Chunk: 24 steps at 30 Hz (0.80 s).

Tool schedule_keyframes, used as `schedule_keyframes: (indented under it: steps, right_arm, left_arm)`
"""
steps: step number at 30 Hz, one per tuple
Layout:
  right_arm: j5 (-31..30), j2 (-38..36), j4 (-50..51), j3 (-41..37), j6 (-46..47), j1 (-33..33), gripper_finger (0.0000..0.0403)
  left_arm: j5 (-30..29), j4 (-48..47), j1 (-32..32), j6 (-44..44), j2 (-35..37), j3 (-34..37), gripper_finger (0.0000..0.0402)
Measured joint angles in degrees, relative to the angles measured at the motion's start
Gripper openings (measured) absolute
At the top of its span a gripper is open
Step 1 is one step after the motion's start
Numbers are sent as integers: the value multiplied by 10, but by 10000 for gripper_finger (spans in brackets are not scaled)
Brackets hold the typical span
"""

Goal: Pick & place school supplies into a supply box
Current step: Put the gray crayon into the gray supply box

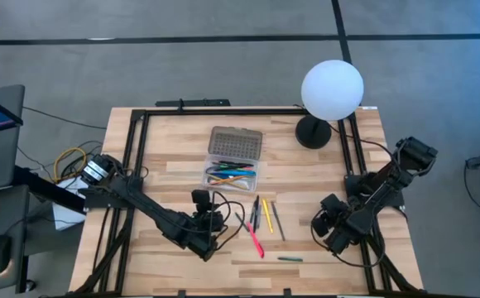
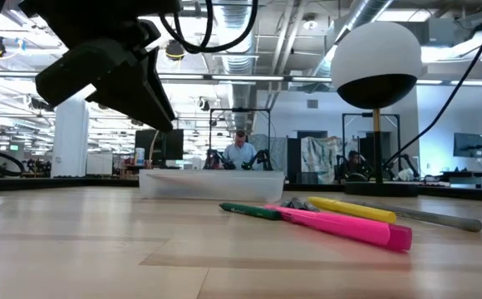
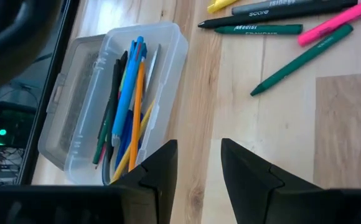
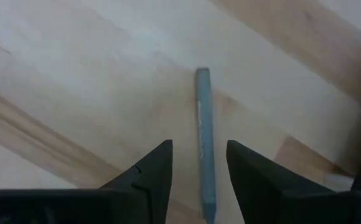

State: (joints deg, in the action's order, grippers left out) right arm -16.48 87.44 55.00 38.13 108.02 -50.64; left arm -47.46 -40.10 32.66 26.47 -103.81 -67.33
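The supply box (image 1: pixel 234 157) lies open at the table's far middle, with several pens and pencils in its clear tray (image 3: pixel 127 106) and its grey lid (image 1: pixel 236 142) folded back. Loose school supplies lie flat on the wood nearer the front: a pink marker (image 1: pixel 255 240), a yellow one (image 1: pixel 267 213), grey and black pens (image 3: pixel 280 9) and a green pen (image 1: pixel 290 258). My left gripper (image 3: pixel 199 165) hovers open just near of the box, nothing between its fingers. My right gripper (image 4: pixel 199 168) is open at the right, above a grey-green pen (image 4: pixel 203 137) on the table.
A lamp with a white globe (image 1: pixel 332 89) and a black base (image 1: pixel 313 132) stands at the far right. Black frame rails (image 1: pixel 136 157) run along the table's sides and far edge. Bare wood shows between the loose pens and the front edge.
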Motion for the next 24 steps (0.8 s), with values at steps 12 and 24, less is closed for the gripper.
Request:
schedule_keyframes:
  steps: [12, 24]
  right_arm:
    - [59, -2, -19, -4, -41, 26, 82]
    - [73, -2, -52, -7, -162, 44, 14]
  left_arm:
    - [-30, -4, 13, 48, -8, 40, 118]
    - [-26, 1, 14, 61, -8, 71, 118]
